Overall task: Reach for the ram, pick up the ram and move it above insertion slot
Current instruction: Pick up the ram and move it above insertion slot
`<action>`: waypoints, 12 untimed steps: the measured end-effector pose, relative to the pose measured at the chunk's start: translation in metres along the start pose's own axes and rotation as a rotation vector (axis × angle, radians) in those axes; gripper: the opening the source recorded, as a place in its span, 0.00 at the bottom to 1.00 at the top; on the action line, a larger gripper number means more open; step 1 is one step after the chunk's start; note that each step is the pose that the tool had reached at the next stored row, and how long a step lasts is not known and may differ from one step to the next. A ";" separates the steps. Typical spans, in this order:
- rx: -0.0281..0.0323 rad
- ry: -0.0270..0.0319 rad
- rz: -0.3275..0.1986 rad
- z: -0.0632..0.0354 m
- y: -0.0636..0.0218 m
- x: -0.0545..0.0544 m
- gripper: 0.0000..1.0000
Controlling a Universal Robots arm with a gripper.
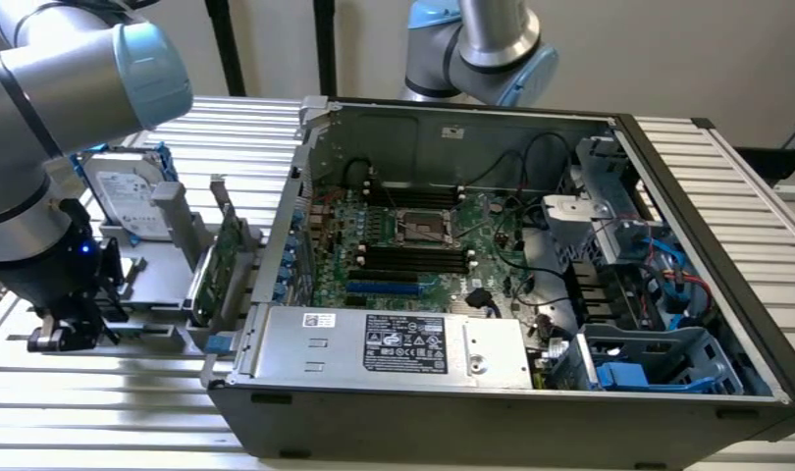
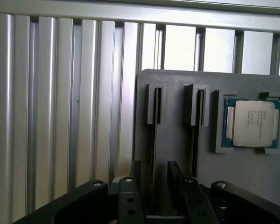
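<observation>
Here we are in a robotics lab: a silver-and-blue jointed robot arm (image 1: pixel 57 88) leans over a ribbed aluminium-profile table (image 1: pixel 110 392). An opened dark grey desktop computer case (image 1: pixel 503 422) sits on it.

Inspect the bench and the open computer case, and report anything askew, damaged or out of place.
Nothing stands out. The hard drive and the green card stand on edge in the grey holder, the processor sits square in its recess, and the gripper hangs over a holder slot with fingers apart.

Black tool (image 2: pixel 154 171), grey holder (image 2: pixel 175 140), silver ribbed table (image 2: pixel 60 93), green motherboard (image 1: pixel 486 212) with black insertion slots (image 1: pixel 411 257).
</observation>
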State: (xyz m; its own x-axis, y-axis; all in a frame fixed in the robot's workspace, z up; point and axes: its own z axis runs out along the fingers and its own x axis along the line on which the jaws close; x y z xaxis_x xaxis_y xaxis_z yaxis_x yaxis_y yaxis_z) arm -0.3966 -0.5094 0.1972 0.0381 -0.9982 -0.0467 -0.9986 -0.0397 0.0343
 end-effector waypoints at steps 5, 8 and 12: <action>-0.0001 0.0000 0.000 0.0004 0.0000 0.000 0.28; -0.0001 0.0000 0.000 0.0005 0.0000 0.000 0.16; 0.0000 0.0000 0.000 0.0005 0.0000 0.000 0.14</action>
State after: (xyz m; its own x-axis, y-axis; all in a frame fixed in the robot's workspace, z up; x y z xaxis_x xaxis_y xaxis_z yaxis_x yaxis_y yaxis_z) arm -0.3967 -0.5091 0.1967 0.0378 -0.9982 -0.0468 -0.9986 -0.0394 0.0344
